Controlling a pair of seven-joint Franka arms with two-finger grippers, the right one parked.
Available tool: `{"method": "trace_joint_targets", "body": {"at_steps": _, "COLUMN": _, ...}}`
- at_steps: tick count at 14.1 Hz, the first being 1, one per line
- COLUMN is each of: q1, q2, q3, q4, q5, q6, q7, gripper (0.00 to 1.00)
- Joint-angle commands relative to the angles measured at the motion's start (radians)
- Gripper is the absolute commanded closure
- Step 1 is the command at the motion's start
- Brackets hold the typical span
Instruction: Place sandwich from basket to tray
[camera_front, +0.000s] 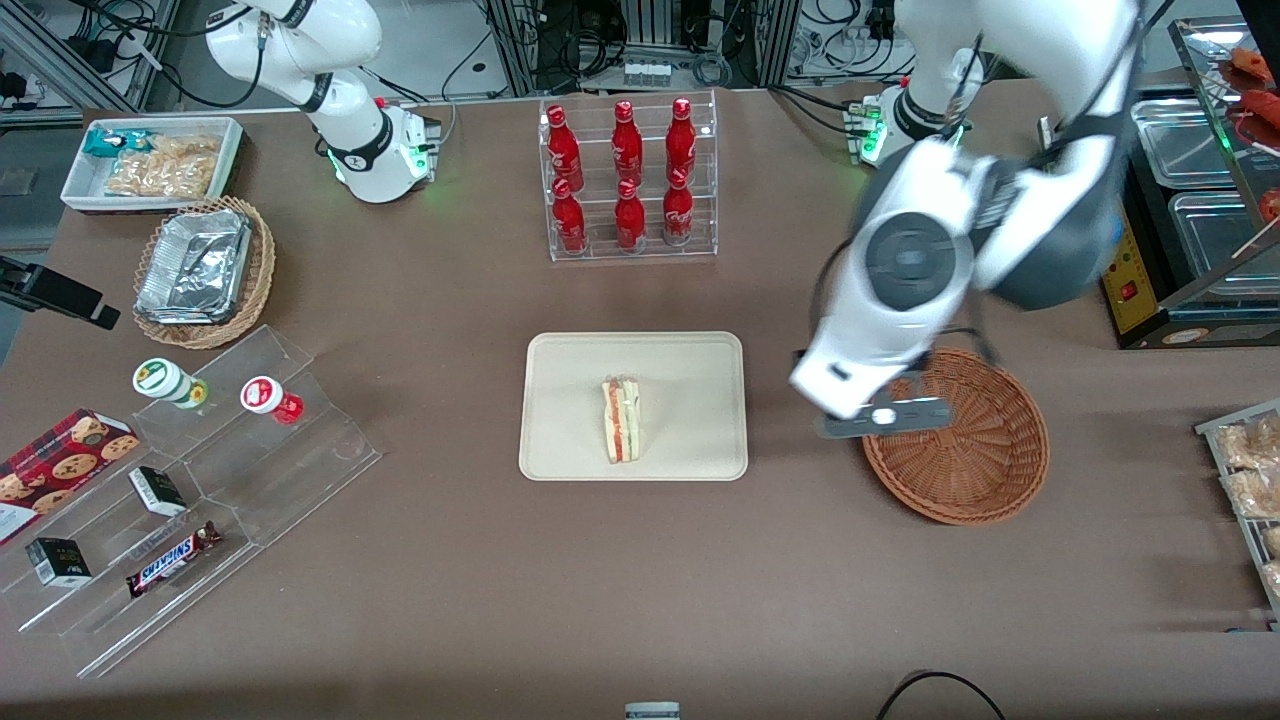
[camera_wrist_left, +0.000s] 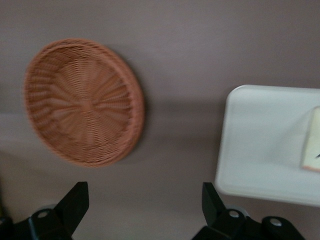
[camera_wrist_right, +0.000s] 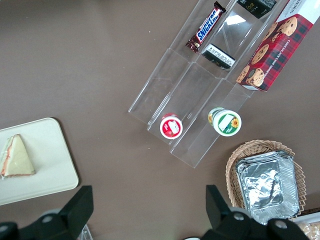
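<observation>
Tabletop: sandwich seemingly apart from open gripper.

- Setting: a robotics laboratory staged as a mock snack shop.
- Laboratory cues: aluminium framing and cable bundles along the brown table.
- Shop cues: a clear rack of red bottles; stepped acrylic shelves holding a Snickers bar.

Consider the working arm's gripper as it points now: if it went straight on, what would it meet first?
Probably bare table. The gripper, fingers open and holding nothing, points at the strip between the empty basket and the tray. Depth is uncertain.
</observation>
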Motion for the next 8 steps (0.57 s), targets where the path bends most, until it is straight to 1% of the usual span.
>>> {"method": "trace_joint_targets", "body": {"at_steps": 1, "q1": 0.155, "q2": -0.115, "q3": -0.013, "q4": -0.057, "q5": -0.065, "q6": -0.088, "q7": 0.175, "gripper": 0.00}}
{"method": "trace_joint_targets", "body": {"at_steps": 2, "q1": 0.200, "q2": -0.129, "q3": -0.018, "q4": -0.054, "q5": -0.085, "q6": -0.123, "q7": 0.209, "gripper": 0.00}}
{"method": "trace_joint_targets", "body": {"at_steps": 4, "q1": 0.244, "q2": -0.173, "q3": -0.035, "q4": -0.055, "q5": -0.090, "q6": -0.178, "q7": 0.241, "gripper": 0.00}}
{"method": "trace_joint_targets", "body": {"at_steps": 5, "q1": 0.289, "q2": -0.196, "q3": -0.076, "q4": -0.059, "q5": -0.088, "q6": -0.210, "q7": 0.240, "gripper": 0.00}}
{"method": "trace_joint_targets", "body": {"at_steps": 6, "q1": 0.363, "q2": -0.219, "q3": -0.158, "q4": -0.060, "q5": -0.087, "q6": -0.243, "q7": 0.234, "gripper": 0.00}}
{"method": "trace_joint_targets", "body": {"at_steps": 7, "q1": 0.422, "q2": -0.242, "q3": -0.218, "q4": -0.069, "q5": -0.085, "q6": -0.260, "q7": 0.223, "gripper": 0.00}}
{"method": "trace_joint_targets", "body": {"at_steps": 8, "q1": 0.436, "q2": -0.285, "q3": -0.233, "q4": -0.109, "q5": -0.085, "q6": -0.258, "q7": 0.218, "gripper": 0.00}}
